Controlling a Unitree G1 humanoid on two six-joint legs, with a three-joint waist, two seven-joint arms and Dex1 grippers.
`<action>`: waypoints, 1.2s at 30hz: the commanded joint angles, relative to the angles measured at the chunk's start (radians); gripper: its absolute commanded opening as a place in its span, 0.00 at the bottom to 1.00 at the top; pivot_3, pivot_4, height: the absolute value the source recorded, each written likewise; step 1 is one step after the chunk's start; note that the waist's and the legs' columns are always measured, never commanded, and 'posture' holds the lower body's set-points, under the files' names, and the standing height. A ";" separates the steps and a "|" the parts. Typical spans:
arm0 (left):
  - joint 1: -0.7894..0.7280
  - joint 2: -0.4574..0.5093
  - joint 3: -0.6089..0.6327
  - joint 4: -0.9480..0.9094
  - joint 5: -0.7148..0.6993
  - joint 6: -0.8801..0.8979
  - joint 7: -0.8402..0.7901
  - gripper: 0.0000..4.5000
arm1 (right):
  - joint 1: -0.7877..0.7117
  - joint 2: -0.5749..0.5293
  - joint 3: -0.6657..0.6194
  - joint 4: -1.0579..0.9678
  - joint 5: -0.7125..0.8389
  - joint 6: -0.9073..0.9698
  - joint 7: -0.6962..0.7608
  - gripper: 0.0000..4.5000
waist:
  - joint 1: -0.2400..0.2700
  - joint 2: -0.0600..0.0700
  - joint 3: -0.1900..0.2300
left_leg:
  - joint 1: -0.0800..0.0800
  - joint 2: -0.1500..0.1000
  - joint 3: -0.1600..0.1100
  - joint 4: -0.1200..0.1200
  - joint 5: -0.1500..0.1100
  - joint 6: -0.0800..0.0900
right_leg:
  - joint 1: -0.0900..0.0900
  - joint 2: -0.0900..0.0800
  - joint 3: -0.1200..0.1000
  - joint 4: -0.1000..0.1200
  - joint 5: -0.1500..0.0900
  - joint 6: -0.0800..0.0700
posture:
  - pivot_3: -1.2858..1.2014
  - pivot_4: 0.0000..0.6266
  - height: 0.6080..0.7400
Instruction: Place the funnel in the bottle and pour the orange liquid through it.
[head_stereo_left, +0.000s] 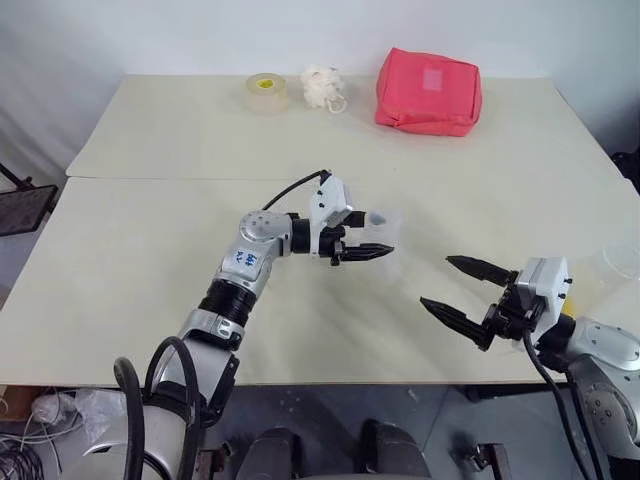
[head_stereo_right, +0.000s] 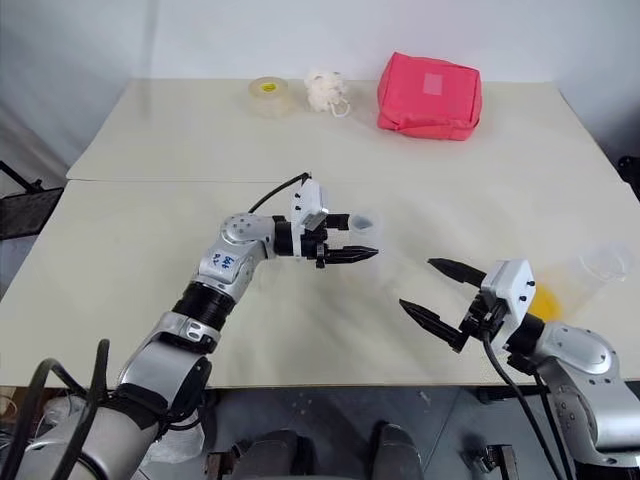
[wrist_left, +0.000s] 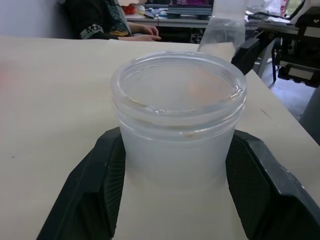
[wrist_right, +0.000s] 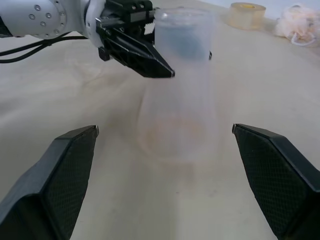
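Note:
The clear flask-shaped bottle (wrist_right: 176, 131) stands upright near the table's middle. My left gripper (head_stereo_left: 380, 240) reaches in level from the left, its two black fingers (wrist_left: 95, 185) pressed against either side of the bottle's open neck (wrist_left: 177, 125). I cannot make out the funnel. My right gripper (head_stereo_right: 416, 283) hangs open and empty a short way to the right of the bottle, pointing at it. The orange liquid (head_stereo_right: 545, 300) lies in the bottom of a wide clear cup (head_stereo_right: 603, 265) near the table's right edge, just beyond my right wrist.
A tape roll (head_stereo_left: 266, 92), a white fluffy bundle (head_stereo_left: 323, 88) and a red pouch (head_stereo_left: 428, 92) line the far edge of the cream table (head_stereo_left: 150, 260). A person (wrist_left: 115, 25) sits at a desk beyond the table's right side.

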 joint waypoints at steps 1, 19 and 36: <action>0.011 0.007 -0.013 -0.066 0.014 0.027 -0.011 0.85 | 0.008 0.014 -0.022 -0.045 0.011 -0.017 -0.014 1.00 | 0.000 0.000 0.000 | 0.000 0.000 0.000 0.000 0.000 0.000 | 0.000 0.000 0.000 0.000 0.000 0.000 | 0.52 0.24 1.00; 0.047 0.093 0.059 -0.218 -0.049 0.159 -0.016 1.00 | 0.001 0.003 -0.045 0.002 0.000 -0.047 0.024 1.00 | -0.002 0.000 0.000 | -0.001 0.000 -0.002 0.003 0.000 0.000 | -0.001 0.000 0.000 0.001 0.000 0.000 | 0.52 0.24 1.00; 0.456 0.434 0.460 -0.674 -0.224 0.322 0.111 1.00 | -0.011 -0.026 -0.055 0.042 0.050 -0.028 0.148 1.00 | -0.003 0.000 0.000 | -0.001 0.004 -0.007 0.007 0.000 0.000 | 0.000 -0.001 0.002 0.005 0.000 0.000 | 0.52 0.24 1.00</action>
